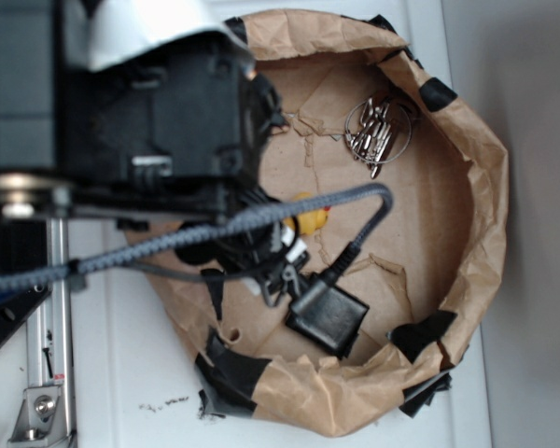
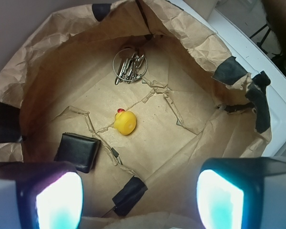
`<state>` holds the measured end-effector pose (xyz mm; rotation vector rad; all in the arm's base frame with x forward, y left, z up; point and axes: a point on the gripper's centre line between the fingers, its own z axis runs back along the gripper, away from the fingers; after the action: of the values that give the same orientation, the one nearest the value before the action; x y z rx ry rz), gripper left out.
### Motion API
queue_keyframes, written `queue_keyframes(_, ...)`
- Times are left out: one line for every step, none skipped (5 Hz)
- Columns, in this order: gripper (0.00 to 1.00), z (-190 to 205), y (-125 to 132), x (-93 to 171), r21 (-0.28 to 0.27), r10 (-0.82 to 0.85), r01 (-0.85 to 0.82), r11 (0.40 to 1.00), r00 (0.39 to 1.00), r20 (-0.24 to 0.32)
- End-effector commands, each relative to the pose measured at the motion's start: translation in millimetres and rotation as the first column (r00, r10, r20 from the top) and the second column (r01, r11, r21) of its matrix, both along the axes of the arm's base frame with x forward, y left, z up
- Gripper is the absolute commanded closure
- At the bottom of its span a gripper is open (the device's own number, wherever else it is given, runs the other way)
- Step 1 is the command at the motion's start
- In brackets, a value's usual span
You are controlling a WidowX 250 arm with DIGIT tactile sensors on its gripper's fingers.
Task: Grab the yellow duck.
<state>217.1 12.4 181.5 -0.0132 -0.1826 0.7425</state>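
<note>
A white tabletop (image 1: 131, 373) with dark specks spreads under the scene. A plain grey surface (image 1: 532, 93) runs along its far edge, evenly lit.

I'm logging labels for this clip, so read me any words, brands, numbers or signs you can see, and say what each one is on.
No readable text in either view.
Duck: no print visible.
Black pad: plain, no logo visible.
Keys: too small and blurred to read any stamping.
Paper bag: plain brown with black tape, no lettering.
Gripper: no markings visible.
</note>
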Motion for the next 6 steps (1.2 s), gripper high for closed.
queue_keyframes(0.00, 8.2, 11.5, 0.0, -0.002, 0.025, -0.025, 1.000, 0.999, 0.032)
queue_keyframes(0.00, -40.4, 42.8, 7.9, 0.117, 0.103, -0.102, 0.988, 0.995, 0.000)
queue_keyframes(0.00, -62.1, 42.1, 19.3, 0.165, 0.125, -0.124, 0.978, 0.992, 0.007)
queue_keyframes(0.00, -74.1, 36.1, 23.6, 0.188, 0.145, -0.146, 0.971, 0.989, 0.019)
queue_keyframes(0.00, -80.0, 25.7, 31.6, 0.177, 0.174, -0.184, 0.967, 0.982, 0.071)
queue_keyframes(0.00, -69.6, 13.8, 40.1, 0.106, 0.203, -0.219, 0.970, 0.969, 0.143)
